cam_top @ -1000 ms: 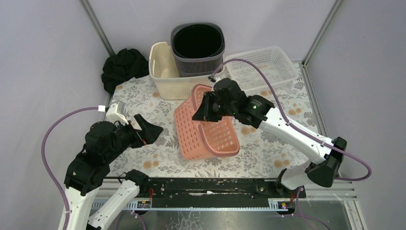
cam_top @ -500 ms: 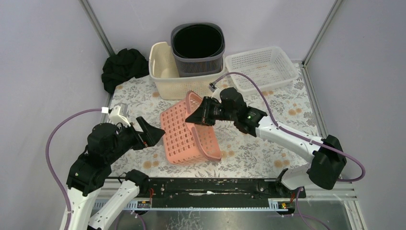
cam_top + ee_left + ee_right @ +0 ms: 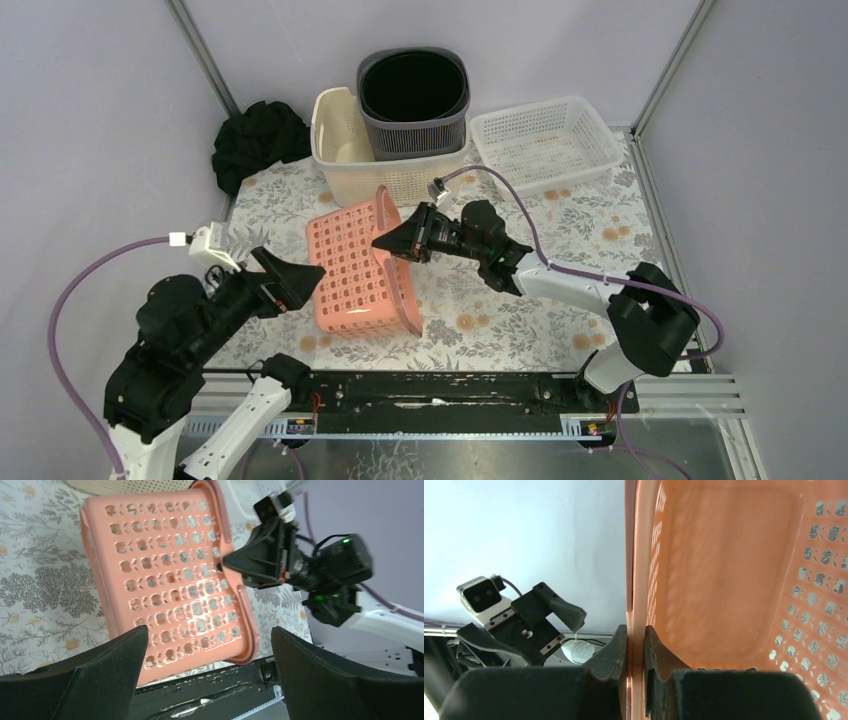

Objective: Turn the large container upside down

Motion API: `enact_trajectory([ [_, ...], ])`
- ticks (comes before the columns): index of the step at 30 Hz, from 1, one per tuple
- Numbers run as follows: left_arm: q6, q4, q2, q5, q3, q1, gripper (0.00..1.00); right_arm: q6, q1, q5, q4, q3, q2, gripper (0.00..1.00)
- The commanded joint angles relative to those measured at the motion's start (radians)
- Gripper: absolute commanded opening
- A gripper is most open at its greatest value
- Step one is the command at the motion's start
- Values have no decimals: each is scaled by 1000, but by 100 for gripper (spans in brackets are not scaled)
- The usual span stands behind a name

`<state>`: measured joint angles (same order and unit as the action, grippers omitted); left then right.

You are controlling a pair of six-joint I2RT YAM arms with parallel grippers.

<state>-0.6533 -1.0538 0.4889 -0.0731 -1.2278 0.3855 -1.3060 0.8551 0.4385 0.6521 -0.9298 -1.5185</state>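
Observation:
The large container is a pink perforated basket (image 3: 355, 265) at the table's middle front. It is tipped up on its edge, outer face toward the left arm, opening toward the right arm. My right gripper (image 3: 385, 240) is shut on the basket's upper rim; the right wrist view shows the rim pinched between the jaws (image 3: 635, 627), with the basket's inside (image 3: 724, 580) to the right. My left gripper (image 3: 300, 275) is open and empty just left of the basket. In the left wrist view it (image 3: 208, 630) hangs wide open over the basket (image 3: 170, 580), apart from it.
A cream basket (image 3: 345, 150) and a dark grey bin (image 3: 413, 100) stand at the back. A white mesh basket (image 3: 545, 140) is at the back right and a black cloth (image 3: 258, 140) at the back left. The black front rail (image 3: 420, 390) runs along the table's front, a short way in front of the basket's near edge.
My right gripper has swung the pink basket leftward and tipped it further over. The left arm has moved slightly to the left and a little higher, still open.

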Motion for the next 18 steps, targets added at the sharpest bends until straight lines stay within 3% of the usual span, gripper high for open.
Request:
enact_trajectory([
  [1,-12,-52,-17,63,-82,3,100,-106,-5,13,326,2,-48,0],
  [9,-9,-84,-1,77,-166,4,100,-198,21,-25,555,-10,-209,0],
  [18,-3,-87,24,74,-203,3,100,-290,95,-95,773,-163,-426,0],
])
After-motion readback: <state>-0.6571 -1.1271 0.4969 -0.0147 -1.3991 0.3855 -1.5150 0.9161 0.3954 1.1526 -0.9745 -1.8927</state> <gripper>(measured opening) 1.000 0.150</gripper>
